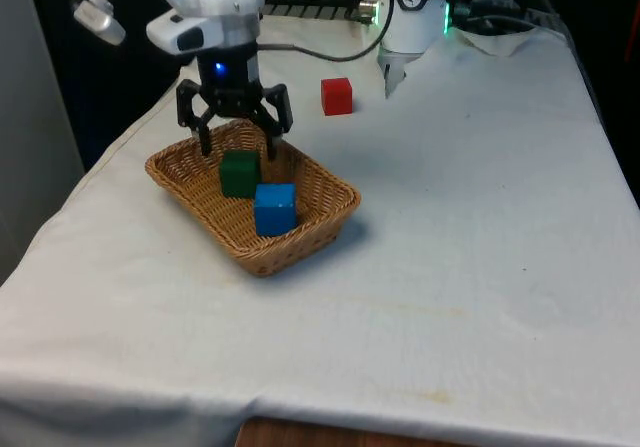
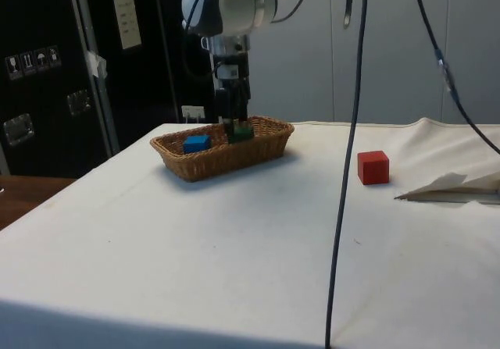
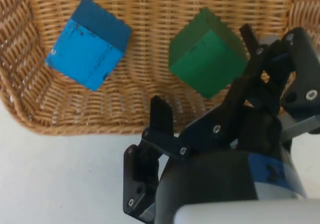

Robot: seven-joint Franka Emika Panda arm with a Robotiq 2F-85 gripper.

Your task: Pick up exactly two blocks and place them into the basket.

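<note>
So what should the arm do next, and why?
Probably lift straight up and stop. The blue block and green block both lie in the basket, and the open gripper holds nothing. The red block should stay put.

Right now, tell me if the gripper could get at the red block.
Probably yes. The red block sits alone on the open cloth beyond the basket, with nothing on or against it. The gripper is open and empty above the basket, holding nothing.

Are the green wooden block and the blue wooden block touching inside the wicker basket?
Apart. In the wrist view, bare weave of the basket shows plainly between the green block and the blue block.
</note>
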